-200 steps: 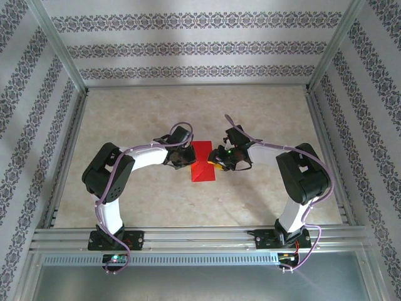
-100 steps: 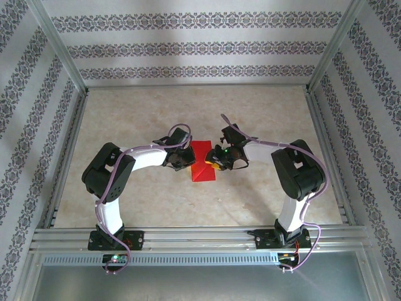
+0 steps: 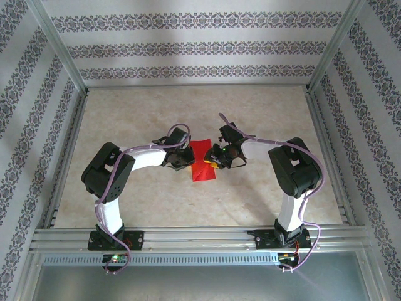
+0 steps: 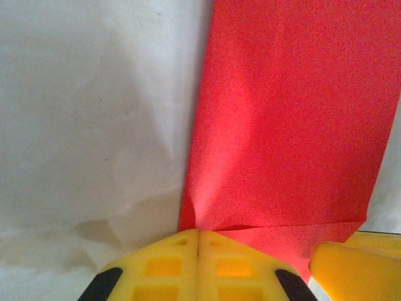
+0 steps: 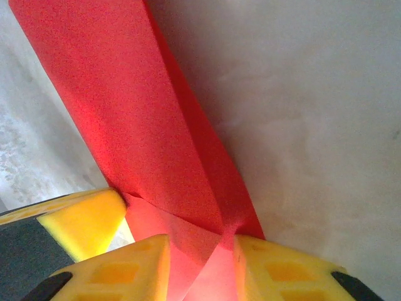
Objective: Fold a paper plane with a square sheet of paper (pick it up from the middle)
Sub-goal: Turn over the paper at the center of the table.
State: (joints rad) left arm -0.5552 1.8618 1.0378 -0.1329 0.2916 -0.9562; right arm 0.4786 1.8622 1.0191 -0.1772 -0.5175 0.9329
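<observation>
- Left gripper [image 4: 198, 235], fingers pressed together, pinches the left edge of the red paper [image 4: 288, 113], which puckers at the tips.
- Right gripper [image 5: 195, 246] is at the paper's right edge, its fingers apart with a raised fold of the paper between them.
- One partly folded red sheet lies on the table [image 3: 250, 106].
- Two grippers flank the paper, one on each side.

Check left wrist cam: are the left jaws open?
No, the left gripper has its jaws pressed together along one seam, at the edge of the red paper.
</observation>
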